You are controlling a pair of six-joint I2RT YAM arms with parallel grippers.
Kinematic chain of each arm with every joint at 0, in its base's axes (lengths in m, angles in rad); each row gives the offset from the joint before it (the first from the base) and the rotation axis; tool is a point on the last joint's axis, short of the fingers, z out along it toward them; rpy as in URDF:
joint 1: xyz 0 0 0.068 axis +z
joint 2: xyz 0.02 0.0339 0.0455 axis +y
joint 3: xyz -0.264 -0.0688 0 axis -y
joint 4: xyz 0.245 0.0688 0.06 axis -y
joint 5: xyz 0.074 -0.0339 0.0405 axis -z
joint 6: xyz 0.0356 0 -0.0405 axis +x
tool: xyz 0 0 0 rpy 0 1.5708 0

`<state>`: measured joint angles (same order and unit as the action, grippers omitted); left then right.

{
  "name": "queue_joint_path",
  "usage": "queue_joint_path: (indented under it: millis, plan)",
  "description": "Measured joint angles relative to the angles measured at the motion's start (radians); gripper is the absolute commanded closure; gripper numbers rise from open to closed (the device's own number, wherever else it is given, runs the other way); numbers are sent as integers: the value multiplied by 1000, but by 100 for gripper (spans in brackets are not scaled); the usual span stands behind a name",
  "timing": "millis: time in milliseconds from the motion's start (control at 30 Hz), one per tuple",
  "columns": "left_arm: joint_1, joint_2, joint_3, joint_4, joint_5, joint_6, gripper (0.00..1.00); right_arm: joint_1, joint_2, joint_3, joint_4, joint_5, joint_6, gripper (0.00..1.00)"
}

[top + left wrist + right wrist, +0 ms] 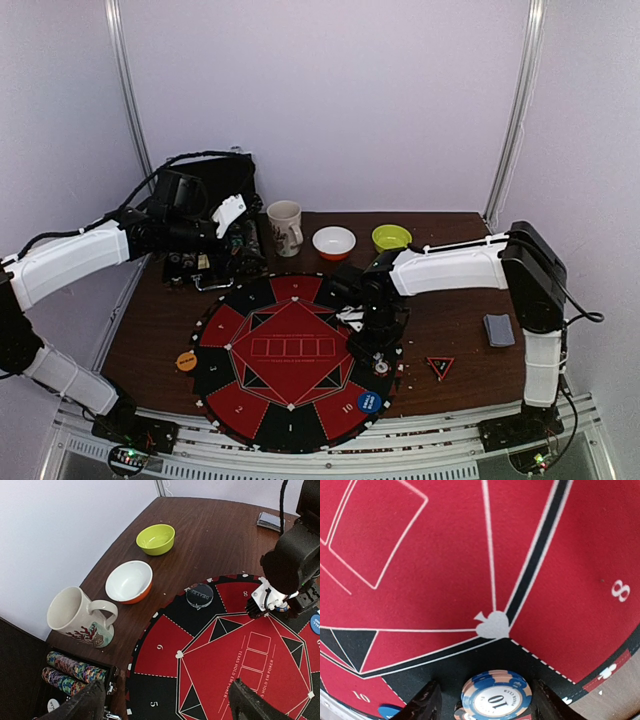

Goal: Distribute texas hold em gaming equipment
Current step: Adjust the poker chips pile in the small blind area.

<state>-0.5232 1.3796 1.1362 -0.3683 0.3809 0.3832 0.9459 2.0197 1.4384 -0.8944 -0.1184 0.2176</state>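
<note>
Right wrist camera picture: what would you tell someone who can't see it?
A blue-and-white striped poker chip marked 10 sits between the two dark, spread fingers of the right gripper, at the bottom of the picture. Beyond it stretches a red-and-black mat with white lines, a small white spade and the number 8.

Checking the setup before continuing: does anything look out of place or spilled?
Nothing looks spilled or broken. The clear dealer disc sits at the very rim of the mat, possibly overhanging, toward the white bowl. The card deck lies alone near the right edge of the table.
</note>
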Motion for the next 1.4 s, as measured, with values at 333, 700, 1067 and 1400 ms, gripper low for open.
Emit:
queue_joint_path:
  millis: [333, 700, 1067, 1400]
  plan:
    - [0, -11, -11, 0, -11, 6, 12, 6, 8, 13, -12, 31, 21, 65]
    - [0, -18, -18, 0, -20, 12, 12, 13, -19, 45, -28, 34, 44, 72]
    - [0, -32, -18, 1, -22, 12, 11, 52, -191, -135, 32, 41, 134, 72]
    - [0, -32, -18, 0, -22, 13, 11, 60, -189, -195, 93, 68, 149, 71]
